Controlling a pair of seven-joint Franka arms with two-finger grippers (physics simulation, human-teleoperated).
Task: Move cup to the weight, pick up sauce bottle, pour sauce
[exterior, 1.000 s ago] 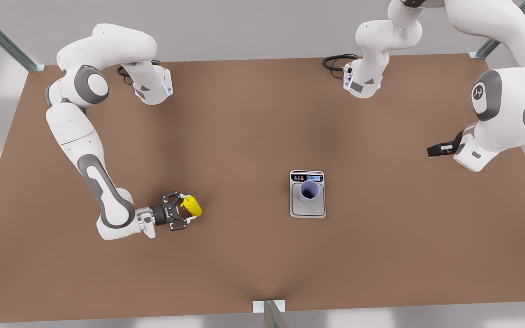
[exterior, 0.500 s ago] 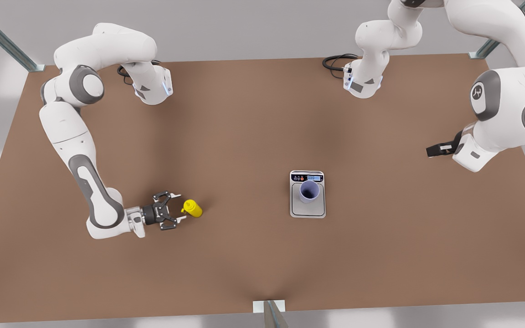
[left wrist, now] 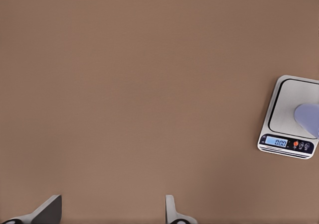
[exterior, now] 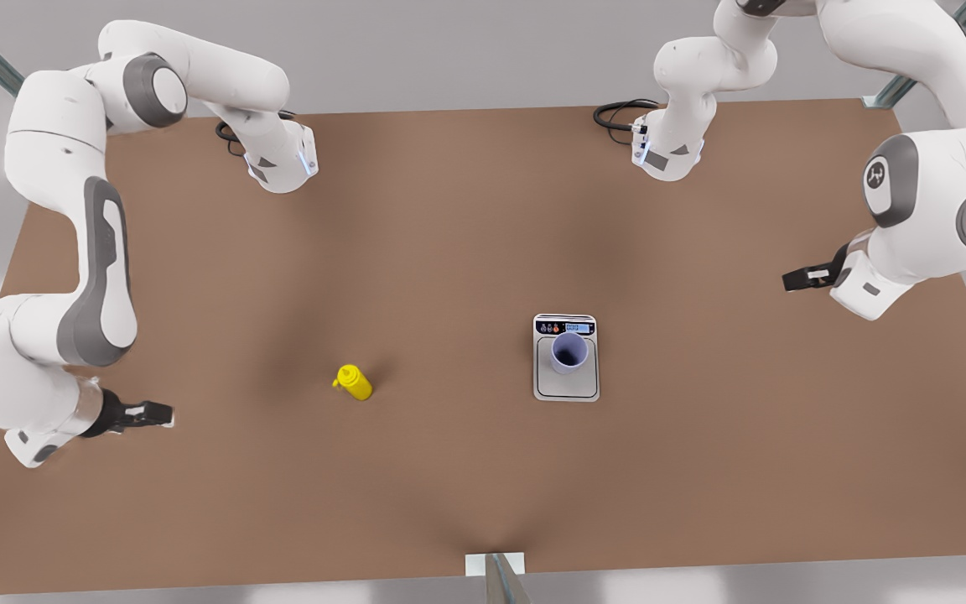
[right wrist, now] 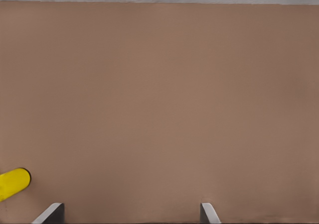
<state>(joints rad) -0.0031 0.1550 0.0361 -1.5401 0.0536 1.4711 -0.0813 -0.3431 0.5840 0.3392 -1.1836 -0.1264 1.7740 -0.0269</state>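
Observation:
The lavender-blue cup (exterior: 569, 351) stands upright on the steel plate of the weight (exterior: 567, 387), a flat silver scale right of the table's middle. The yellow sauce bottle (exterior: 354, 382) stands alone on the table, left of the middle. My right gripper (exterior: 152, 413) hovers open at the front view's left, well clear of the bottle. Its wrist view shows the bottle (right wrist: 12, 183) off to one side of the gripper (right wrist: 129, 215). My left gripper (exterior: 797, 277) waits open at the front view's right. Its wrist view shows the gripper (left wrist: 112, 214), the weight (left wrist: 286, 104) and the cup (left wrist: 309, 117).
Both arm bases (exterior: 282, 159) (exterior: 667, 151) sit at the table's far edge, with a black cable (exterior: 617, 113) by the one on the front view's right. A metal bracket (exterior: 495, 564) marks the near edge. Bare brown tabletop lies between the bottle and the weight.
My right gripper, which was around the sauce bottle, has drawn back far toward the front view's left. The bottle stayed in place. The left arm barely moved.

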